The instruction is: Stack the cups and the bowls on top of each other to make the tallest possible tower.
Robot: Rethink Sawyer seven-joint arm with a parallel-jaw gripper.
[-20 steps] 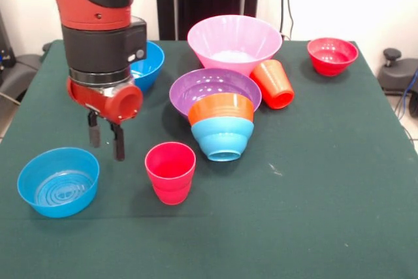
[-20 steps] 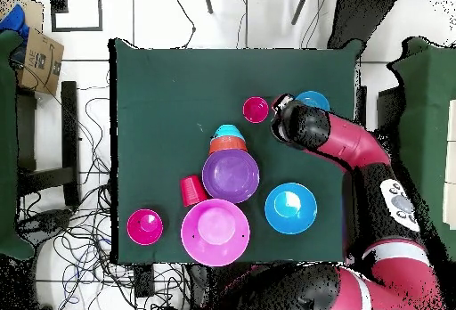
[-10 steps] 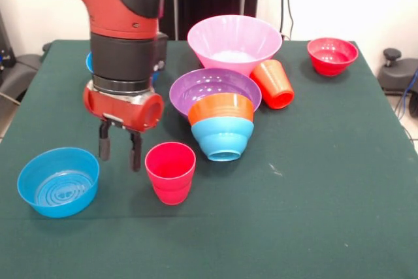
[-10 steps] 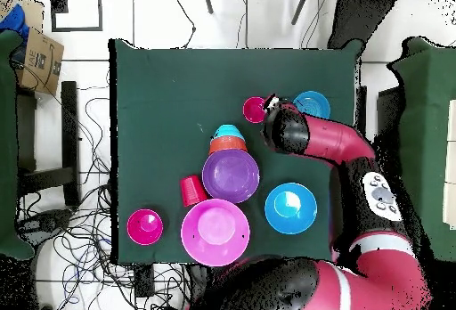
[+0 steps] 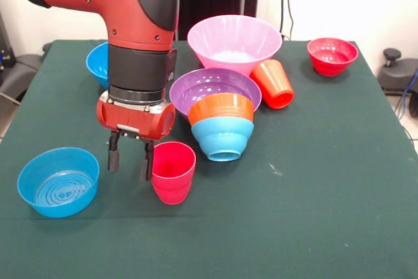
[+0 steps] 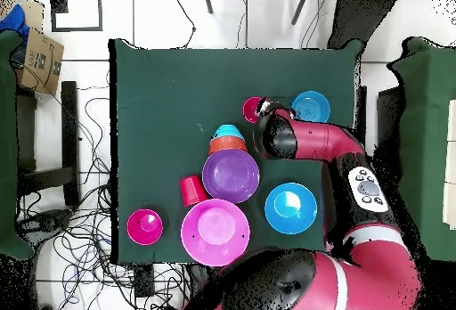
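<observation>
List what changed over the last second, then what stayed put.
The gripper moved sideways across the table, away from the small blue bowl and up beside the pinkish-red cup. Its fingers are open, and nothing was grasped or released. The cup, the orange bowl nested in the light-blue bowl, and the other bowls kept their places.

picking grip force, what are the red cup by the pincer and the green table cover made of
The red cup by the pincer looks like glossy moulded plastic: smooth, uniform colour, soft highlights, stepped lower body. The green table cover looks like matte cloth, probably felt: no shine, faint lint specks.
</observation>
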